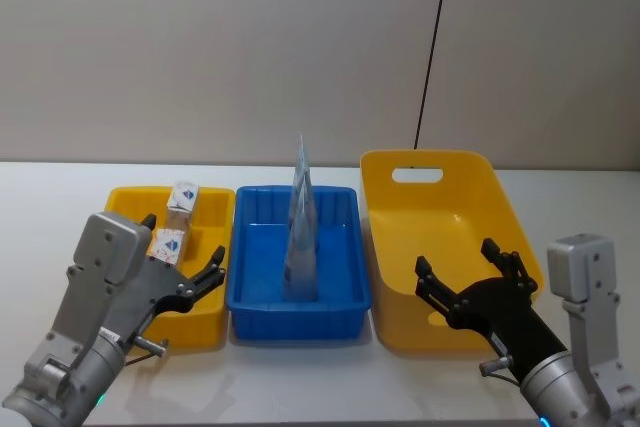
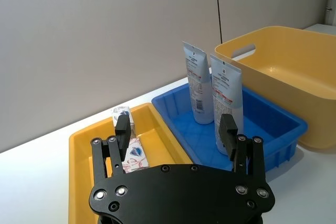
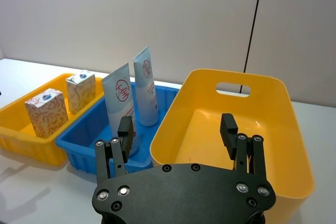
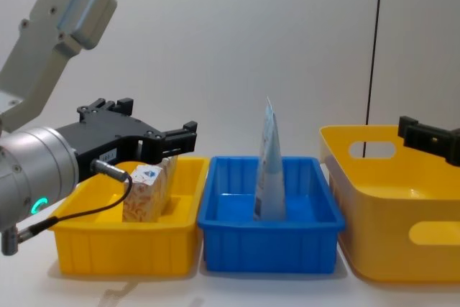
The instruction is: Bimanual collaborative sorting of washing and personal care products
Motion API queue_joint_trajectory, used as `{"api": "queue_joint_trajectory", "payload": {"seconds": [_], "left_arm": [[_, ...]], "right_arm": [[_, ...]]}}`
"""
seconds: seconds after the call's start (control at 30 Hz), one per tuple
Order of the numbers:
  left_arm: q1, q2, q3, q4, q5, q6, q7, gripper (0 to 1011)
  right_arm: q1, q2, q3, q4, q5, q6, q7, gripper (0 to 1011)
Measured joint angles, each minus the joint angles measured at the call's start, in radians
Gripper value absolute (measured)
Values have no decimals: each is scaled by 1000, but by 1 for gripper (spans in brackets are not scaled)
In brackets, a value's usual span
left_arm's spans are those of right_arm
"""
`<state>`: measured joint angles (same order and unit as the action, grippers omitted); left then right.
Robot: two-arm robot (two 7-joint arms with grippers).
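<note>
While both arms hovered low over the near side of the counter, the left gripper hung with its fingers spread and nothing between them. Just beyond and below it sat the small yellow bin, which held two printed cartons. Both stood upright, one close under the fingertips and the other farther back. To that gripper's right, the blue bin carried two pale-blue tubes, upright with their crimped ends up, one behind the other. The right gripper was likewise spread and empty, poised over the near wall of the large yellow bin, whose floor lay bare ahead of it. By the look of it, the sorting was largely done: cartons together, tubes together, neither gripper carrying anything. Little seemed left beyond drawing both arms back, though that was only a judgement.
</note>
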<state>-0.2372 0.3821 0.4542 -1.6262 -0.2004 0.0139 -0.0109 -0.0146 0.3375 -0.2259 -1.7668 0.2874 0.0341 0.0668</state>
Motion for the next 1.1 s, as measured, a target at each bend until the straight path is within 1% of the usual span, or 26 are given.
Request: {"api": "queue_joint_trajectory", "payload": {"seconds": [1.1], "left_arm": [[0, 0, 0, 0, 0, 0, 0, 1001]], "right_arm": [[0, 0, 0, 0, 0, 0, 0, 1000]]}}
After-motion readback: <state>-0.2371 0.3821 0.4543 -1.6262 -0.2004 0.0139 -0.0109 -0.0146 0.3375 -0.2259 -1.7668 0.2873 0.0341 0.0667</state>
